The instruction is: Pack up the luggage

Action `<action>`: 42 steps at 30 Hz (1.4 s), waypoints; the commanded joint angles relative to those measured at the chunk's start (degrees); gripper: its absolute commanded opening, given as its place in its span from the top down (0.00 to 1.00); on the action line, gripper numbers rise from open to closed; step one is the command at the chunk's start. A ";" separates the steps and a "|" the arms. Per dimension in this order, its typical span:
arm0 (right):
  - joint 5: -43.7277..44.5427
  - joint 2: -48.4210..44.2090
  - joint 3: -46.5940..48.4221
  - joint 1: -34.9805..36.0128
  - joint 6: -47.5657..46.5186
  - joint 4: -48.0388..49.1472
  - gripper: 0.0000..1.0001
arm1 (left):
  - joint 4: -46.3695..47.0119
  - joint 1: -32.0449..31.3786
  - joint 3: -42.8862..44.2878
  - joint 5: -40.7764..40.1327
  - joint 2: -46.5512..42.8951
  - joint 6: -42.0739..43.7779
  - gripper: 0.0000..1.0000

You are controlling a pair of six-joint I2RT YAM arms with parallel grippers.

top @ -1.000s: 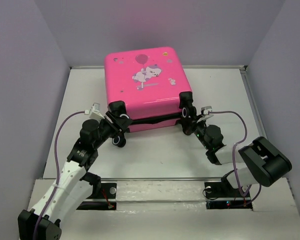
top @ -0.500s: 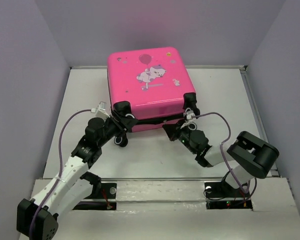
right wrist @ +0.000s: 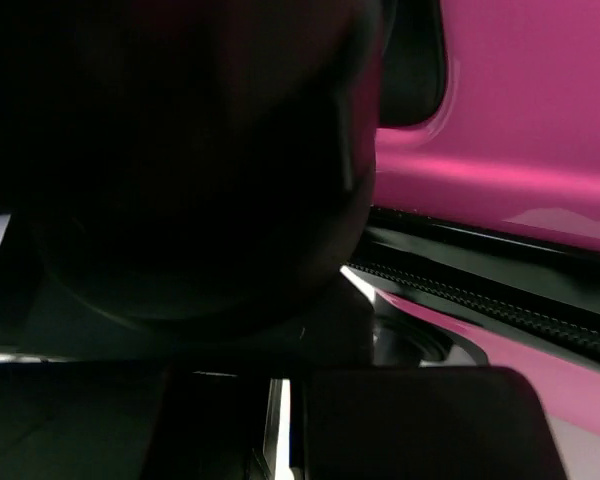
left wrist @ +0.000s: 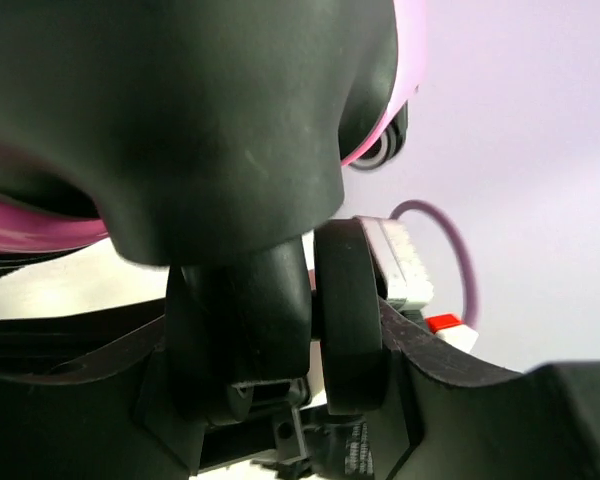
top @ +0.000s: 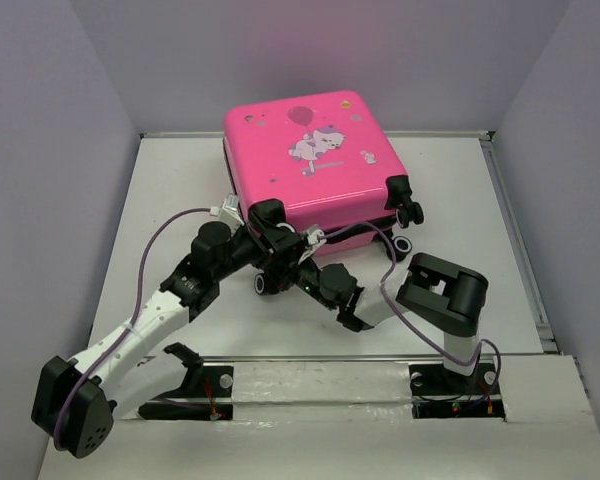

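The pink luggage (top: 310, 150) lies flat at the back centre, cartoon print up, with a black zipper seam along its near side. My left gripper (top: 263, 232) is at its near-left corner. In the left wrist view (left wrist: 280, 350) the fingers sit closed around the black twin caster wheel (left wrist: 348, 320). My right gripper (top: 302, 262) reaches left under the same corner, next to the lower caster (top: 270, 283). The right wrist view is mostly black, with pink shell (right wrist: 520, 100) and the zipper band to the right. Its jaws are not readable.
The white table (top: 180, 200) is boxed in by grey-lilac walls at the left, back and right. A raised strip (top: 510, 230) runs along the right side. A metal rail (top: 320, 375) crosses in front of the arm bases. Two more casters (top: 408, 228) stick out at the luggage's near-right corner.
The luggage has swung and shifted right with my left gripper on its corner. My right gripper has left the near-right wheel and swept left to the near-left corner.
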 commanded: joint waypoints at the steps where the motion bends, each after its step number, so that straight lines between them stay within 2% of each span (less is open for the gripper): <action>1: -17.71 5.47 9.52 4.78 8.73 8.28 0.93 | 28.75 -0.45 10.18 2.80 -3.00 -0.27 0.94; 3: -19.22 9.07 14.36 5.40 11.29 9.68 0.93 | 29.63 -0.63 10.01 2.45 -4.05 -1.32 0.94; 6: -16.87 11.10 17.10 5.40 14.11 11.53 0.93 | 30.78 -1.24 7.82 0.70 -6.51 -3.25 0.94; 9: -11.07 9.18 13.42 5.40 14.21 13.20 0.93 | 30.25 -1.59 3.87 -0.97 -9.85 -3.79 0.94; 11: -6.15 5.23 6.58 5.40 12.89 13.65 0.92 | 26.22 -1.59 1.58 -2.03 -11.43 -1.95 0.94; 12: -4.91 3.39 3.94 5.40 11.84 11.91 0.87 | 24.73 -1.59 0.79 -3.25 -12.92 -1.33 0.94; 13: -2.38 1.28 1.30 5.40 10.44 10.24 0.69 | 23.67 -1.59 -0.09 -3.61 -13.54 -0.80 0.94; 14: -1.48 -3.53 -4.03 5.40 9.90 8.48 0.59 | 22.53 -1.59 -2.01 -3.88 -14.42 0.07 0.94; 15: -0.26 -6.10 -6.43 5.40 8.42 3.94 0.39 | 20.95 -1.51 -2.90 -4.31 -14.78 0.26 0.91; 16: 0.45 -8.82 -8.28 5.40 8.40 0.06 0.31 | 20.93 -1.59 -3.69 -4.41 -14.95 0.34 0.87; 17: 1.24 -14.68 -10.04 5.40 7.45 -11.29 0.22 | 20.41 -1.51 -5.44 -4.93 -15.13 0.43 0.76; 21: 2.92 -26.30 -10.50 5.40 4.28 -29.46 0.13 | 20.49 -1.16 -8.36 -5.55 -14.78 0.08 0.52; 22: 3.01 -27.90 -10.59 5.40 3.23 -31.42 0.11 | 21.02 -1.07 -8.71 -5.46 -14.52 0.08 0.39; 24: 3.62 -31.41 -10.15 5.40 2.43 -34.86 0.10 | 21.55 -0.80 -9.06 -4.85 -13.90 0.43 0.27; 25: 3.97 -32.04 -10.06 5.40 1.82 -36.26 0.09 | 21.55 -0.37 -8.98 -4.59 -13.64 1.22 0.17; 28: 6.34 -31.88 -7.09 5.40 -1.78 -38.11 0.08 | 20.59 0.95 -8.62 -3.10 -13.28 2.71 0.06; 31: 6.87 -29.69 -0.95 5.40 -6.25 -40.14 0.08 | 17.16 3.23 -9.06 -1.95 -14.33 4.30 0.01; 42: 7.05 -22.13 13.66 1.71 -10.32 -38.83 0.07 | 15.57 8.69 -11.08 4.03 -16.36 5.44 0.01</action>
